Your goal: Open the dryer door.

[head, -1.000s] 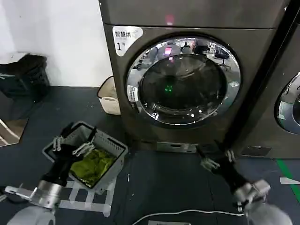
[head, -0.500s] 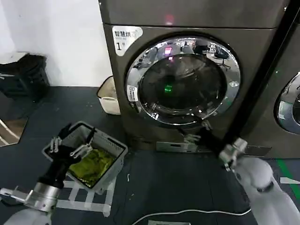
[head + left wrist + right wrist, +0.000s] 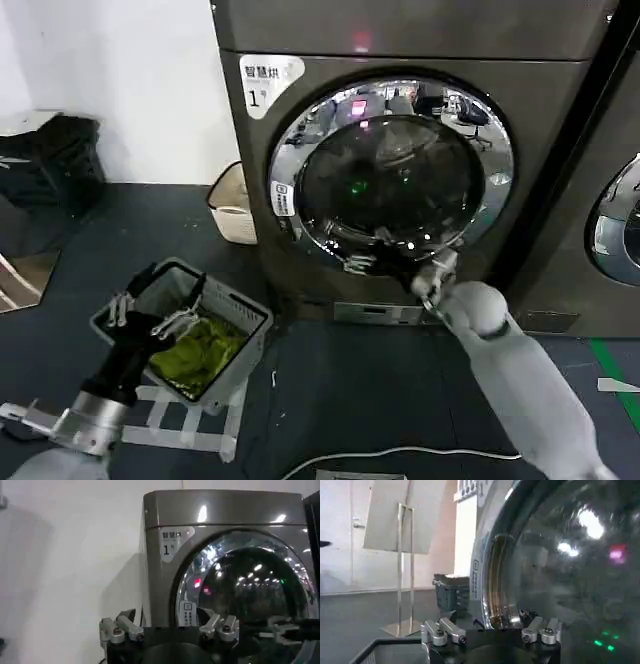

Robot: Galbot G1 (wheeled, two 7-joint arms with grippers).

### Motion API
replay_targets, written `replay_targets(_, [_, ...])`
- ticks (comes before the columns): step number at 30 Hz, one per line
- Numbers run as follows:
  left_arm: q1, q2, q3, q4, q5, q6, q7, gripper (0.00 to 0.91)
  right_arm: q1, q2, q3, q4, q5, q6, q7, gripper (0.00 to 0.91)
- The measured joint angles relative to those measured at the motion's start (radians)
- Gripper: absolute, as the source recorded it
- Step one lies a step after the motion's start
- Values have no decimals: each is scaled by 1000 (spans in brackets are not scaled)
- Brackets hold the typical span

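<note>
Where the left gripper hovers – basket holds green cloth

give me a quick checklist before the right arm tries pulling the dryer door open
1. Right machine: the dryer door sits under the white "1" label: ok.
2. Door shut, flush in its front: ok, nothing opened yet.
3. Right gripper at the lower chrome ring: ok, fingers spread open.
4. Fingers hooked behind the ring's edge or a handle: cannot tell.
5. Left gripper out of the swing path: ok, open, over the grey basket of green cloth.
6. Floor before the door: not ok for certain; the basket sits low left and the door's swing side cannot be told.
</note>
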Motion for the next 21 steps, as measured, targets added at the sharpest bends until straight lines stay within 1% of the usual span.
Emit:
replay_targets(3, [3, -3, 0, -2, 2, 8, 4, 907, 32, 21, -21, -31, -2, -17, 1, 907])
replay_targets(12, [-3, -6, 1, -2, 2, 10, 16, 907, 97, 82, -60, -120, -4, -10, -11, 907])
replay_targets(15, [-4, -6, -8, -8, -10, 48, 35, 907, 114, 96, -73, -141, -4, -7, -24, 907])
replay_targets(21, [-3, -12, -10, -8, -11, 62, 38, 907, 148, 123, -84, -192, -3, -3, -33, 907])
